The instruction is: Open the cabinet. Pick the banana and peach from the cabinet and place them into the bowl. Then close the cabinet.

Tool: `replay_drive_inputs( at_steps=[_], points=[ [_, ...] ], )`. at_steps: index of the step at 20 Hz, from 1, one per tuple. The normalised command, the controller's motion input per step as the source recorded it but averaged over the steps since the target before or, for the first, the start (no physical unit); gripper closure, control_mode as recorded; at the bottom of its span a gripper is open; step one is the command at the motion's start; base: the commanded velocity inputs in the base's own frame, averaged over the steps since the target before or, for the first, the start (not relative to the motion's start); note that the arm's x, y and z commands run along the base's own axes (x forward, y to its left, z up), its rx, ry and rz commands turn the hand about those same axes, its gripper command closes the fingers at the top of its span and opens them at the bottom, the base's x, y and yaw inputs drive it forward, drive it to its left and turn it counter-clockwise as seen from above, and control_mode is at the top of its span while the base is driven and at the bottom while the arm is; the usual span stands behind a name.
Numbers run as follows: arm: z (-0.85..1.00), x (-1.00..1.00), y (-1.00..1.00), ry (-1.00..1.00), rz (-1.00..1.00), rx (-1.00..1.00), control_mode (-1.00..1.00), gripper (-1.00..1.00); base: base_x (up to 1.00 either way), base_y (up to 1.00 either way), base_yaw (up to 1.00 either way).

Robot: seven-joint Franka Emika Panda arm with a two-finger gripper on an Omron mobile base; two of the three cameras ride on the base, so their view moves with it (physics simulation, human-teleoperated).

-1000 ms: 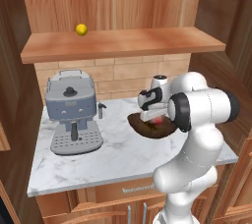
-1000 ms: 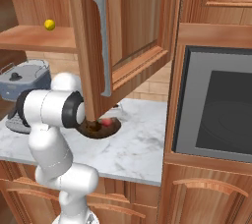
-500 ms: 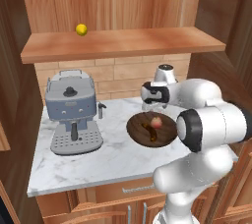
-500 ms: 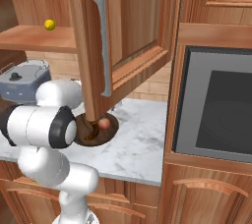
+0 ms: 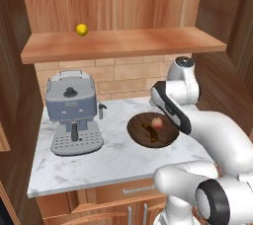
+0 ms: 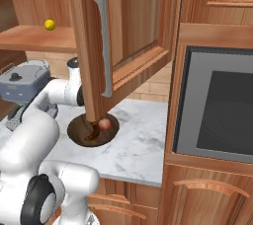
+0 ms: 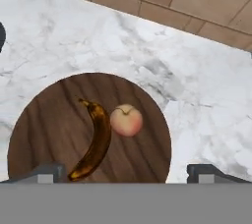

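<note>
The cabinet (image 5: pixel 113 2) stands open, its right door (image 6: pixel 128 36) swung out over the counter. On the marble counter sits the dark wooden bowl (image 5: pixel 140 134) (image 6: pixel 78 129) (image 7: pixel 49 125). Inside it lie a curved brown-yellow banana (image 5: pixel 148 132) (image 6: pixel 91 132) (image 7: pixel 96 142) and, right beside it, a pinkish peach (image 5: pixel 156 123) (image 6: pixel 105 124) (image 7: pixel 126 120). My gripper (image 7: pixel 127 173) hovers above the bowl, open wide, with nothing between its fingertips (image 7: pixel 49 171).
A grey coffee machine (image 5: pixel 71 113) (image 6: pixel 22 83) stands on the counter (image 5: pixel 99 160) left of the bowl. A small round yellow fruit (image 5: pixel 82 30) (image 6: pixel 49 24) rests on the cabinet shelf (image 5: pixel 123 44). A built-in oven (image 6: pixel 217 110) fills the right.
The jaws have spread wide and let go of the bowl, which now lies on the counter. The hand has lifted away from the bowl.
</note>
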Motion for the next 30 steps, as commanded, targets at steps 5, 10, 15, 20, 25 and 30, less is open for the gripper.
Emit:
replay_drive_inputs(
  at_steps=[5,10,15,20,25,30],
  points=[
    [1.0,-1.0,-0.05,-0.41,-0.15,0.0,-1.0,-1.0,0.0,0.0,0.0],
    [1.0,-1.0,-0.22,-0.33,-0.19,0.0,-1.0,-1.0,0.0,0.0,0.0],
    [1.0,-1.0,-0.36,-0.23,-0.27,0.0,-1.0,-1.0,0.0,0.0,0.0],
    [1.0,-1.0,-0.34,-0.14,-0.25,0.0,-1.0,-1.0,0.0,0.0,0.0],
    [0.85,-1.0,-0.58,-0.07,-0.23,0.03,-1.0,-1.0,0.0,0.0,0.0],
    [0.34,-0.81,-0.75,-0.21,-0.09,0.09,-1.0,-1.0,0.0,0.0,0.0]
  ],
)
